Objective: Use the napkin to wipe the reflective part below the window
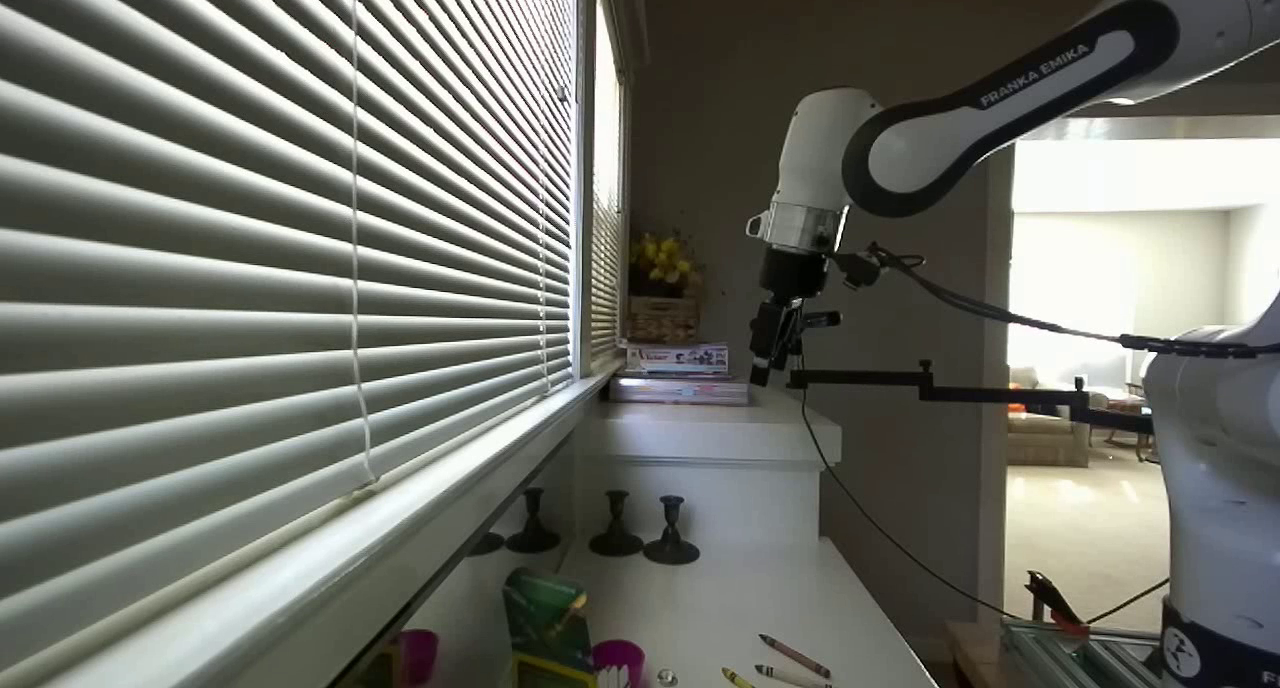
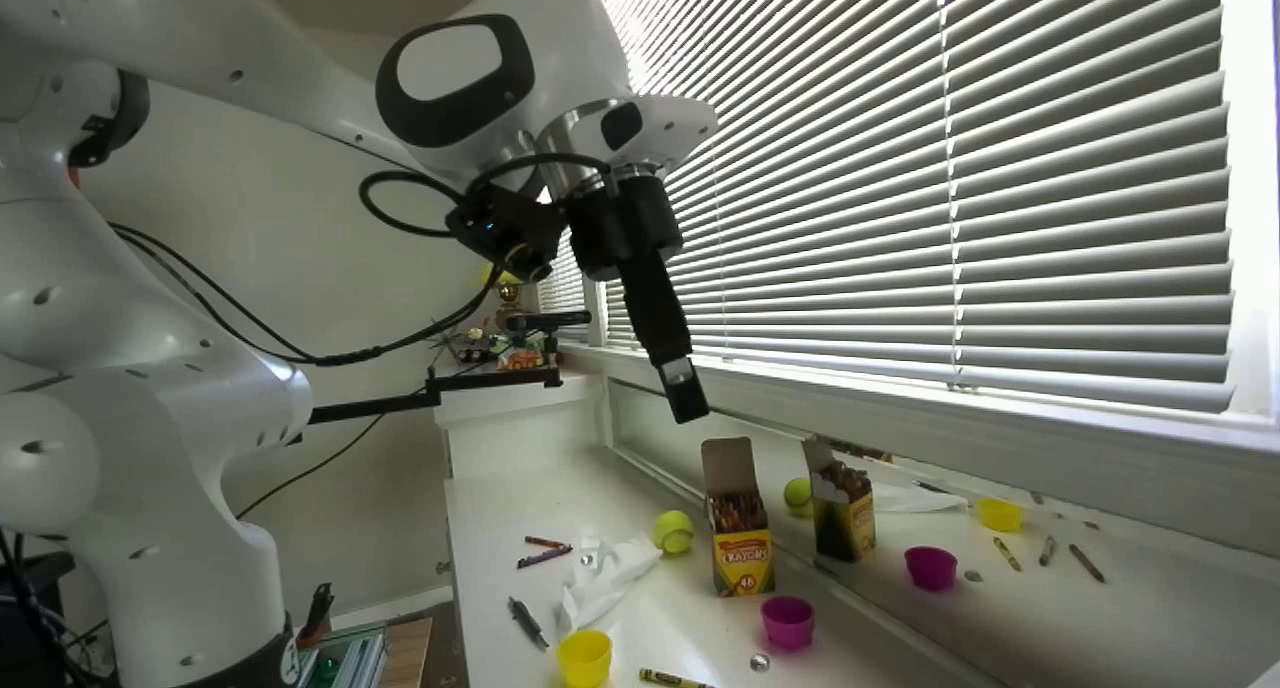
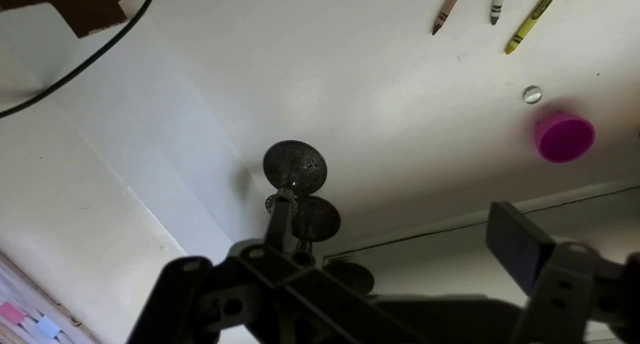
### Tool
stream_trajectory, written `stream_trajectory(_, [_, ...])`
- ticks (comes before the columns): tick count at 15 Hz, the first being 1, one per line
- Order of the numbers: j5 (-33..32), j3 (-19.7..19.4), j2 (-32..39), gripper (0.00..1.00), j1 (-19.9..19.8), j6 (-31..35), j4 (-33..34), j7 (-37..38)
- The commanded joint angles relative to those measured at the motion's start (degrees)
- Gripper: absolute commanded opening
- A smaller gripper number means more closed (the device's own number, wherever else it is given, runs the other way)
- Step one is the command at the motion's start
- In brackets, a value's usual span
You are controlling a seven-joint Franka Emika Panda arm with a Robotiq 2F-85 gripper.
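Observation:
My gripper (image 1: 762,373) hangs in the air beside the window (image 1: 300,268); it also shows in an exterior view (image 2: 686,392), pointing down and above the crayon box. In the wrist view its fingers (image 3: 392,219) are wide apart with nothing between them. The napkin (image 2: 606,580) is a crumpled white tissue on the white counter, well below the gripper; it does not show in the wrist view. The reflective part (image 2: 1010,608) is a mirror-like strip under the window sill, showing reflections of the counter's things; it also shows in the wrist view (image 3: 440,259).
On the counter are a crayon box (image 2: 743,563), a tennis ball (image 2: 673,533), a magenta cup (image 2: 788,623), a yellow cup (image 2: 585,658), a pen (image 2: 527,623) and loose crayons. Dark candle holders (image 1: 671,536) stand by the raised ledge, which bears stacked boxes (image 1: 680,390).

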Motion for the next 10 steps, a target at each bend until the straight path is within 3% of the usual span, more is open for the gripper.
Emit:
stream_trajectory(1, [3.16,-1.68,1.1,1.0,3.39,0.1,0.23,-2.86])
stream_trajectory(10, [17.57,-0.81,5.04,1.0,20.4,-1.47,-3.88,-16.15])
